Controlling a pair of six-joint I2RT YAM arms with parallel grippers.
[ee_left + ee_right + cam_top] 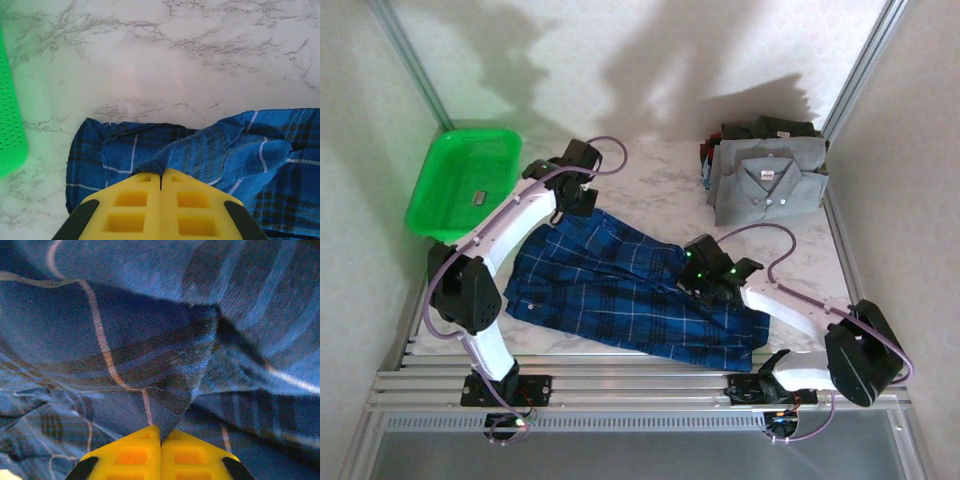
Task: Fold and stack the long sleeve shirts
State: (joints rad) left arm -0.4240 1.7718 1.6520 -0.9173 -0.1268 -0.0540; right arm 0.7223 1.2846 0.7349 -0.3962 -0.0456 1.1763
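green basket [460, 185]: It is set at the far left of the desk [660, 185], well apart from the folded pile. A small dark thing [478, 198] is seen lying in it. What that thing is cannot be told.
left pincer [161, 176]: It is shut tight. A fold of the blue plaid shirt [620, 290] is pinched between its yellow fingers [130, 205]. The pinch is made at the far left edge of the shirt, on the side near the basket.
blue plaid shirt: It is laid out on the middle of the desk, between the two arms. It is rumpled and is not yet folded. Thin pale lines are seen crossing the dark blue cloth. Its left edge is bunched up where it is held.
right pincer [160, 432]: It is shut as well. A pointed peak of the plaid cloth is nipped between its yellow tips. In the top view it is seen over the right part of the shirt.
grey shirt [770, 180]: It is folded, with the collar up and the buttons done. It is placed at the far right of the desk, on top of a pile, well apart from the plaid shirt.
darker shirts [765, 128]: They are folded and are seen under and behind the grey shirt.
desk: A white marble top is seen, bare between the plaid shirt and the pile.
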